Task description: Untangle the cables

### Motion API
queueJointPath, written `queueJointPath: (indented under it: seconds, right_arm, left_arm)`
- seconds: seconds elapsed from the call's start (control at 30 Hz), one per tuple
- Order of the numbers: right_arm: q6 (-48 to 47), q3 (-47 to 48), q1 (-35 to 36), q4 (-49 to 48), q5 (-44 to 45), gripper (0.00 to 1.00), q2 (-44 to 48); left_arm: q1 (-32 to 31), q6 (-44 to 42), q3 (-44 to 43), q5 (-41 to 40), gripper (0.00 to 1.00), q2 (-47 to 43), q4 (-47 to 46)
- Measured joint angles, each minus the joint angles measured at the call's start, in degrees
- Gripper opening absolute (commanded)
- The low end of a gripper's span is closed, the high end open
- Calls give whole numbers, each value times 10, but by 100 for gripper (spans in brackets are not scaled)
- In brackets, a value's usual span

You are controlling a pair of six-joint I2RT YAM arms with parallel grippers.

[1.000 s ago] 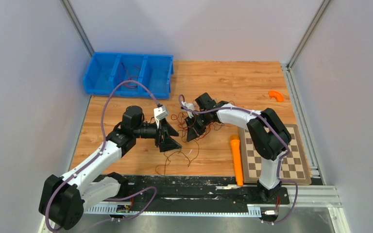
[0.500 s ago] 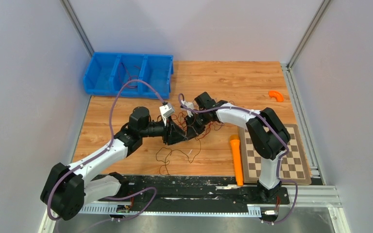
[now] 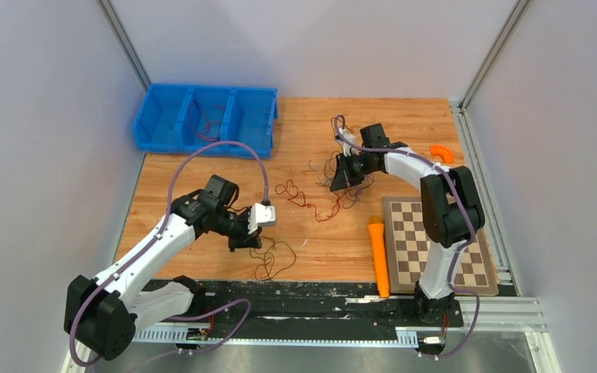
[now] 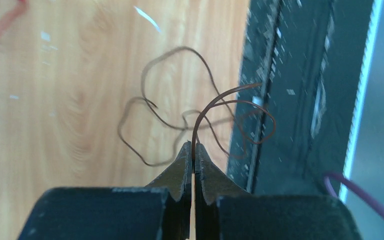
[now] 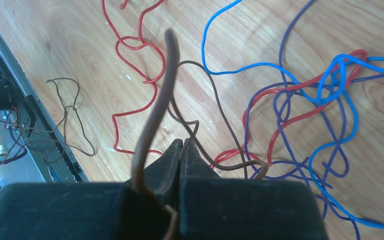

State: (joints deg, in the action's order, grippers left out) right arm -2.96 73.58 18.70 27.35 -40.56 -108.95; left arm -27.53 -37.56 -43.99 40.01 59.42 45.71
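The left gripper (image 4: 193, 151) pinches a brown wire (image 4: 194, 132) tight near the table (image 4: 55, 125) edge. The right gripper (image 5: 182, 149) (above the red-and-blue tangle (image 5: 300, 95)) is clamped on a second brown wire (image 5: 152, 120).

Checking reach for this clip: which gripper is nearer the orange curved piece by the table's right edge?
Right. The right gripper is left of the orange curved piece and slightly in front of it; the left gripper is much farther, toward the near left.

One blue bin (image 3: 155, 140), one chessboard (image 3: 404, 241), one orange stick (image 3: 378, 260) and one orange curved piece (image 3: 441, 153) sit there. The cables (image 5: 154, 112), in four colours, cannot be counted.
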Motion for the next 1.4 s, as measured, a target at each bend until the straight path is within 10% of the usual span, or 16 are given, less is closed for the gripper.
queueJointPath:
  seconds: [0.07,0.17,0.3,0.77,0.9,1.13,1.4]
  right_arm:
    - [-1,0,-3,2,-1,0,2]
    - [-2,0,7,6,-8,0,5]
    - [-6,-7,16,12,-19,0,12]
    - [-12,-16,17,21,-30,0,13]
    - [-12,-16,17,21,-30,0,13]
    - [-12,-16,17,23,-30,0,13]
    - [-16,-20,17,23,-30,0,15]
  left_arm:
    - [-3,-45,-3,-2,3,15,47]
    - [-12,-90,-4,-23,54,48,90]
    - [-33,-97,15,-70,98,53,75]
    - [-130,71,64,-227,100,133,-106]
    - [-161,96,67,-280,97,173,-146]
    - [-170,131,43,-317,5,205,-170]
    - [-105,119,-48,-303,0,145,-69]
